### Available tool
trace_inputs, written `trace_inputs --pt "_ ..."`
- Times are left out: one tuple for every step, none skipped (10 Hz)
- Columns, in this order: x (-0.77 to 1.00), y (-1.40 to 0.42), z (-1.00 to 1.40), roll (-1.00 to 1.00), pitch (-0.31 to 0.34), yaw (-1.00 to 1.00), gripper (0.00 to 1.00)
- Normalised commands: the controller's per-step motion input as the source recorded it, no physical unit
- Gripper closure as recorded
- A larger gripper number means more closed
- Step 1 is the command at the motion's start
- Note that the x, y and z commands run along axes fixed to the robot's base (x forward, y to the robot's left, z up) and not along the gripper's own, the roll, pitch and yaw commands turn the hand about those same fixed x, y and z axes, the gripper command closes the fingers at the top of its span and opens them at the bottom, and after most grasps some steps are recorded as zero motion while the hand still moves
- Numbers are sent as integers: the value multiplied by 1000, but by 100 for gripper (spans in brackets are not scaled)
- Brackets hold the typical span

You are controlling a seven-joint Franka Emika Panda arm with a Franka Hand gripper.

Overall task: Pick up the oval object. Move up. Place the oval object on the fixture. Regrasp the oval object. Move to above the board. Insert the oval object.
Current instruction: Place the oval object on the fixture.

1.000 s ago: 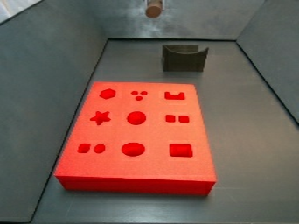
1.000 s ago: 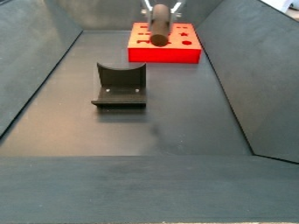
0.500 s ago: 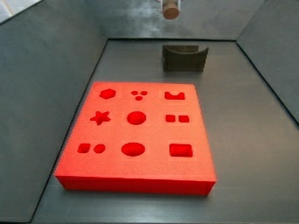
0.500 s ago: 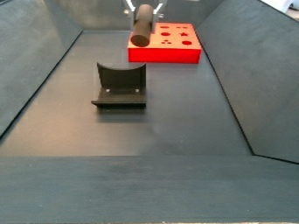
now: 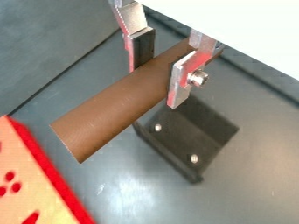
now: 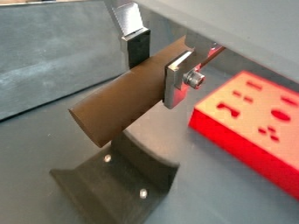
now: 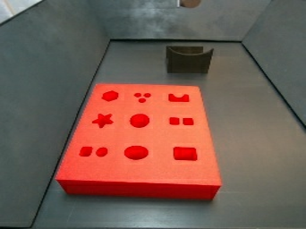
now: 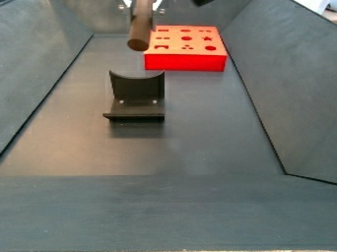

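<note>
Since the earlier frames the gripper (image 5: 162, 59) had carried the oval object (image 5: 122, 105) away from above the board (image 7: 141, 134) toward the fixture (image 8: 134, 96); in a side view the brown stick (image 8: 138, 31) had shifted across the picture and hung in the air above the dark block, apart from it.

Both wrist views showed what the side views could not: the silver fingers (image 6: 179, 77) with their dark pads were clamped on the stick (image 6: 126, 98) partway along its length, most of it jutting out to one side. Beneath it lay the fixture (image 6: 114, 182) on the grey floor, its base plate with screw heads plain in a wrist view (image 5: 191, 140). A red edge of the board (image 5: 35, 184) showed near by.

In a side view only the stick's very tip (image 7: 189, 3) remained at the frame's upper edge, while the fixture (image 7: 189, 58) stood behind the board with its notch upward. In another the board (image 8: 184, 47) lay beyond the fixture, well apart.
</note>
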Motion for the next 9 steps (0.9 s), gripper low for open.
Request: trace_inputs --pt "288 52 6 -1000 124 -16 100" --pt "162 49 -2 -1000 142 -42 100" --pt "82 48 -5 -1000 148 -64 100" --pt "48 42 -4 -894 122 -97 100" --pt "56 42 -11 -718 101 -110 100" --pt "75 45 -16 -493 88 -116 100" --pt "80 47 -18 -382 82 -117 100" --pt "67 32 -6 -237 60 -109 100" --pt "124 133 -1000 -1000 204 32 100"
